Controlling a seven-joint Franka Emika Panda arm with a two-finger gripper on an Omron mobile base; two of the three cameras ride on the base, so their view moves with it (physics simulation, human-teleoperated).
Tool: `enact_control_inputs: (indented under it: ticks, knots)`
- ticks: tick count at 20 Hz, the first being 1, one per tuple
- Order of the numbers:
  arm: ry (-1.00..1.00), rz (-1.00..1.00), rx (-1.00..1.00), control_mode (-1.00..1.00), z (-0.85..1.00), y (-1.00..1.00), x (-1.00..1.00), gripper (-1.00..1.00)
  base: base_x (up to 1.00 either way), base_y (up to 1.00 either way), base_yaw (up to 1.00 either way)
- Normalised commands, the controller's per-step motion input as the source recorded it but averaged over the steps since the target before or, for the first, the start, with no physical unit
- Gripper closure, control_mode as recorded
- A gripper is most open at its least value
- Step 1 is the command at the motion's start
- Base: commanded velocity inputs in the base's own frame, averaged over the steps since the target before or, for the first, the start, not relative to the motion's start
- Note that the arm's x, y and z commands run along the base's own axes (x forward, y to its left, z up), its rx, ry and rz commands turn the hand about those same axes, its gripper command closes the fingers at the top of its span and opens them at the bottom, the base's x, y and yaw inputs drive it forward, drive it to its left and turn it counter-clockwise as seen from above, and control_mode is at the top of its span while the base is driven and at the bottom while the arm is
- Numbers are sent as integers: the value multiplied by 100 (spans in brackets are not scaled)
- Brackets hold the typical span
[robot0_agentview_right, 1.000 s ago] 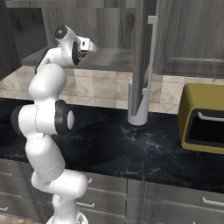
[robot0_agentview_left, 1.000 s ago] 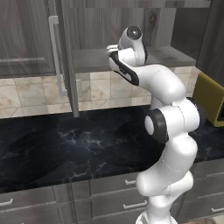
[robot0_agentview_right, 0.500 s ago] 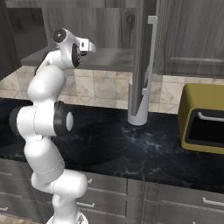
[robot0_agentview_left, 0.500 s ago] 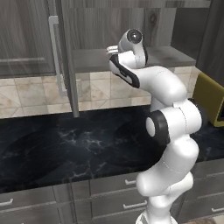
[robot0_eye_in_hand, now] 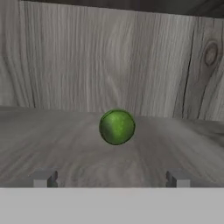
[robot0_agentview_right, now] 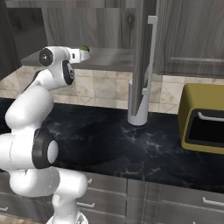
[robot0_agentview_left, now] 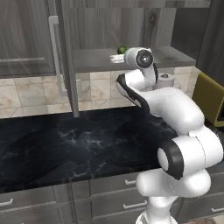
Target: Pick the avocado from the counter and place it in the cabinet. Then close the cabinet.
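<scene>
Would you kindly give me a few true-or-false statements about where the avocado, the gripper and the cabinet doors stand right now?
1. The avocado lies on the inner shelf of the cabinet. True.
2. The gripper is shut on the avocado. False: its fingertips stand wide apart and the avocado sits free beyond them.
3. Both cabinet doors are closed. False: the doors stand open, so the shelf and back wall are exposed.
4. A yellow appliance stands on the counter. True.
5. The avocado rests on the black counter. False: it is up on the cabinet shelf.
</scene>
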Motion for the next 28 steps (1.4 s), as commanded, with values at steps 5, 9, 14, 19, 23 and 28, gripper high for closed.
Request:
enact_control_inputs:
  ticks: [5,9,14,19,23,28]
  knots:
    - [0,0,0,-100,71,-3,-100,-100,0,0,0]
    - [0,0,0,-100,60,-9,-100,-100,0,0,0]
    - [2,0,5,-100,41,-26,-100,-100,0,0,0]
    - [2,0,13,-100,16,-36,-100,-100,0,0,0]
    - [0,0,15,-100,3,-36,-100,-100,0,0,0]
    - [-1,0,20,-100,3,-42,-100,-100,0,0,0]
